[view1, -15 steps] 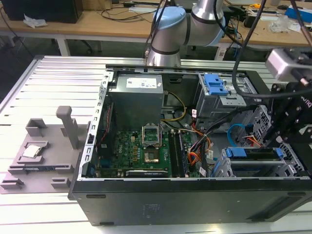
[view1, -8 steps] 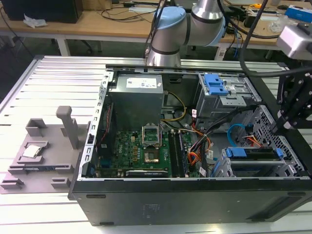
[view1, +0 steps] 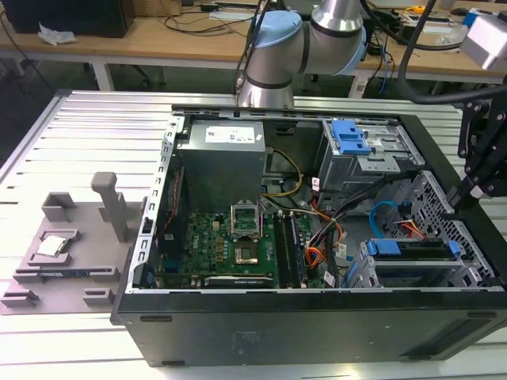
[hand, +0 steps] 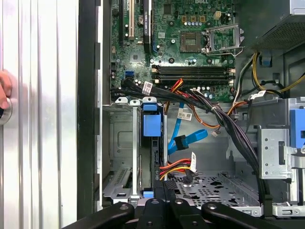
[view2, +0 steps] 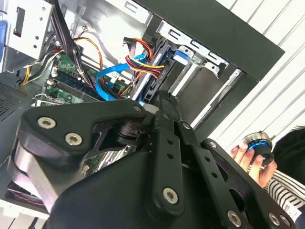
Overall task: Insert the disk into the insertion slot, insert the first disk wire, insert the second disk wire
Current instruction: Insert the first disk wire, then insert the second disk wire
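Table: a ribbed aluminium table (view1: 87, 127) carried an open black computer case (view1: 301, 332) lying on its side.
Disk: the disk (view1: 412, 248) sat edge-up inside the case, in the near corner on the exterior view's right. Its blue carrier (hand: 151, 126) showed in the first wrist view.
Insertion slot: the insertion slot (view1: 432, 198), a perforated metal cage, enclosed the disk at that corner of the case.
Claw: the claw (hand: 160, 188) hung just above the disk's end, over the case's edge on the exterior view's right. It was shut, but I could not tell whether it had hold of anything.
Wires: a blue cable (hand: 186, 140) and a red, yellow and black wire bundle (hand: 176, 167) lay in the case beside the disk. Whether either was plugged in could not be told.
Hand: a person's hand (view2: 248, 157) outside the case wall held a round knob (view2: 257, 143).
Motherboard: a green motherboard (view1: 230, 245) lay on the case floor, mid-case.
Power supply: a grey power supply (view1: 222, 158) sat at the far wall of the case.
Fixture: a grey fixture tray (view1: 71, 245) lay outside the case, to the exterior view's left.
Background: wooden workbenches (view1: 158, 32) stood beyond the case.
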